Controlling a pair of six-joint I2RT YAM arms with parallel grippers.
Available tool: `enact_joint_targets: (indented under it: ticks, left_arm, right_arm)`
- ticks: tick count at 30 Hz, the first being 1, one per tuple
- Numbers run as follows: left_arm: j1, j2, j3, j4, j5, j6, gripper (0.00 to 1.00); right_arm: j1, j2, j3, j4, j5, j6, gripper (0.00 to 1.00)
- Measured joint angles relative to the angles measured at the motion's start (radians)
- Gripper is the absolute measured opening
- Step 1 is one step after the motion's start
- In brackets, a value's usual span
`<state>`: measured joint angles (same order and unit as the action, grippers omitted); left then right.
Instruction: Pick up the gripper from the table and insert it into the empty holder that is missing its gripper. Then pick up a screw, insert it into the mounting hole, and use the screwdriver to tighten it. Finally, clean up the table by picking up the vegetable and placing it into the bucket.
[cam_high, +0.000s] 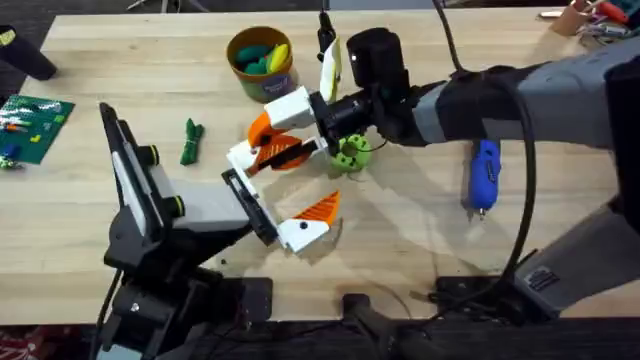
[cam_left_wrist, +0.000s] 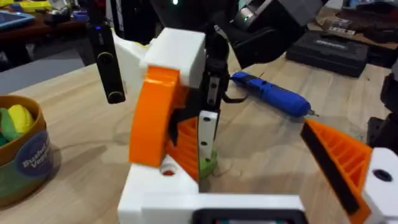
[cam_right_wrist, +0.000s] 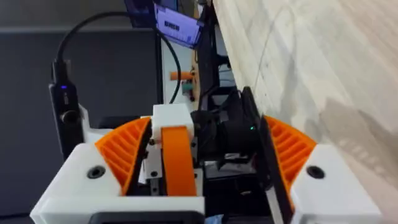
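The gripper (cam_high: 262, 128), a long orange wedge with a white block (cam_left_wrist: 174, 50), is upright over the holder (cam_high: 240, 156), the bare white bracket with a dark hole (cam_left_wrist: 166, 172). My right gripper (cam_high: 288, 130) is open around it, the wedge (cam_right_wrist: 177, 163) between its ribbed fingers (cam_right_wrist: 124, 149). My left gripper (cam_high: 285, 187) is open; its other jaw bears an orange ribbed triangle (cam_left_wrist: 339, 155). The blue screwdriver (cam_high: 485, 175) lies to the right (cam_left_wrist: 273, 96). The dark green vegetable (cam_high: 191, 141) lies left of centre. The bucket (cam_high: 260, 60) stands behind it. No screw is visible.
A lime green disc with holes (cam_high: 350, 152) sits under the right arm, close to the holder (cam_left_wrist: 208, 165). A green board (cam_high: 35, 125) lies at the table's left edge and a black case (cam_left_wrist: 329, 53) beyond the screwdriver.
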<state>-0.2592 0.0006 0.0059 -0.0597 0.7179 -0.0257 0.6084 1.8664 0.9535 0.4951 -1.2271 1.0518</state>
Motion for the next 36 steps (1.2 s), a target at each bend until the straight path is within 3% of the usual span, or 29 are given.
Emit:
enact_joint_targets:
  ticks: [9, 15, 24, 27, 36]
  left_arm:
    - [0.0, 0.0, 0.0, 0.0, 0.004, 0.0, 0.986]
    - [0.0, 0.0, 0.0, 0.0, 0.004, 0.0, 0.986]
    - [0.0, 0.0, 0.0, 0.0, 0.007, 0.003, 0.986]
    - [0.0, 0.0, 0.0, 0.0, 0.009, 0.003, 0.986]
    - [0.0, 0.0, 0.0, 0.0, 0.013, 0.003, 0.986]
  right_arm:
    - [-0.008, -0.015, 0.0, -0.008, 0.009, -0.026, 0.994]
    - [-0.065, -0.101, 0.001, -0.117, 0.03, -0.132, 0.995]
    - [-0.173, -0.251, 0.055, -0.736, 0.23, -0.443, 0.995]
    - [-0.201, -0.301, 0.125, -0.958, 0.36, -0.561, 0.995]
    - [-0.223, -0.398, 0.379, -1.417, 0.74, -0.822, 0.995]
